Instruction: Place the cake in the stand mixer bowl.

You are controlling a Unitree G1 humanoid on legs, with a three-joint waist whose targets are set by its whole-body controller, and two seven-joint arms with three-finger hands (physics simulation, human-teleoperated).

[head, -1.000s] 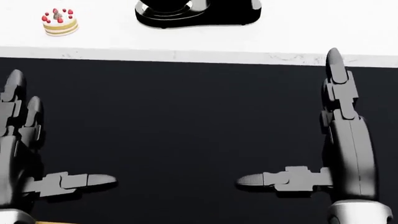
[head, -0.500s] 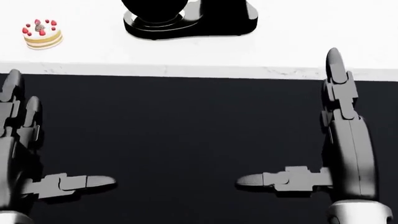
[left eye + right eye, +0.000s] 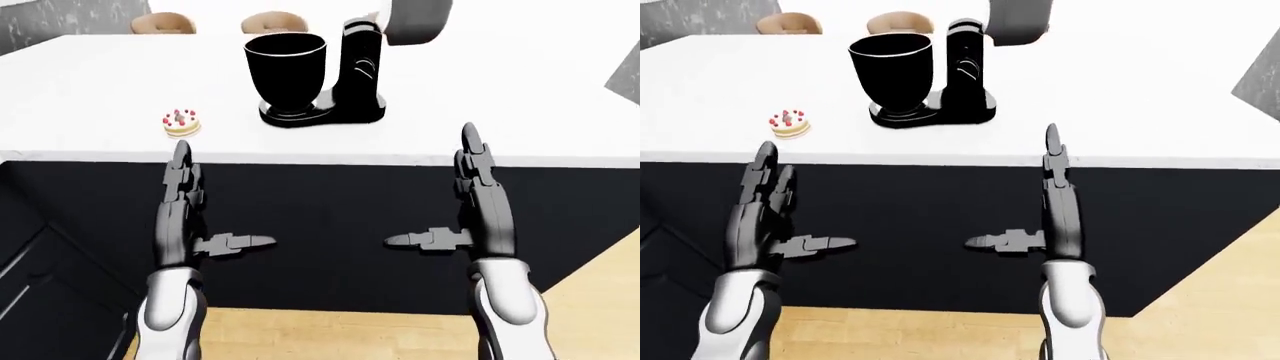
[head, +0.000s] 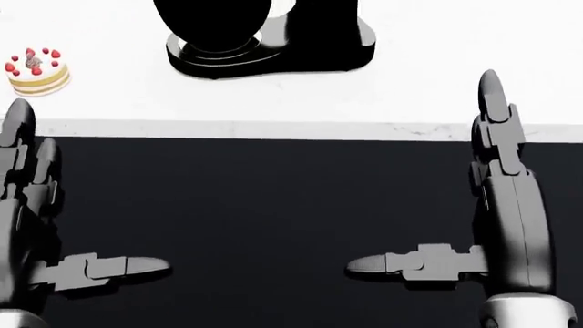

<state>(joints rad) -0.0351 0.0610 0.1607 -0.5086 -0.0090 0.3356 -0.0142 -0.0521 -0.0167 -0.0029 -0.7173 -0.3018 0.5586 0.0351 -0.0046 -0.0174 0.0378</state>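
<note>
The white counter (image 3: pixel 90 90) tops a black cabinet face (image 3: pixel 330 217); both eye views take in a wide stretch of it, with wood floor (image 3: pixel 330 334) below and two chair backs (image 3: pixel 275 22) at the far edge, while the head view crops to the near edge. The stand mixer (image 3: pixel 355 71) stands upright, its black bowl (image 3: pixel 286 67) opening upward. The left hand (image 3: pixel 185 217) and right hand (image 3: pixel 478 206) hover released, fingers spread, holding nothing. The cake (image 3: pixel 181 122) sits flat, left of the mixer, berries up

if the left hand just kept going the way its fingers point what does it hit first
Probably the cake: the left hand points up the left-eye view toward it, fingers open, below the counter edge. Depth is unclear, so it might meet that edge first.
</note>
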